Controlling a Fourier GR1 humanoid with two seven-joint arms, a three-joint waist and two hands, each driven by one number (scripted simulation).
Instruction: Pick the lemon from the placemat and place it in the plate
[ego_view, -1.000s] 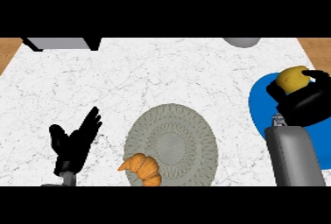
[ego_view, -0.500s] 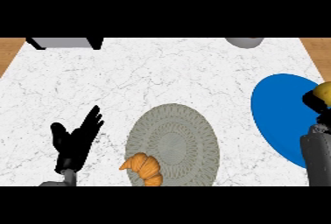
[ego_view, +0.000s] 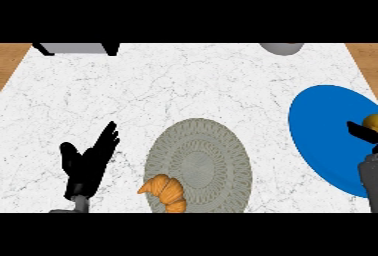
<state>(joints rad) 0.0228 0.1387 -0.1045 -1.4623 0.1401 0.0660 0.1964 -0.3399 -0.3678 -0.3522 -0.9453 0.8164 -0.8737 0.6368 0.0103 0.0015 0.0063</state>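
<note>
On my feed the right hand is mostly cut off by the right edge of the frame. I can make out only a black finger and the grey forearm below it. That finger is straightened in front of the lemon, so the hand is letting go of it. The lemon is a yellow sliver at the far right edge, at the right side of the blue plate.

The grey patterned placemat lies at lower centre, to the left of the plate and apart from it. A croissant rests on its lower left rim.

My left hand is at the lower left, open and holding nothing, with its fingers straight and pointing up. It is held above the white marbled surface, beside the placemat but not touching it.
</note>
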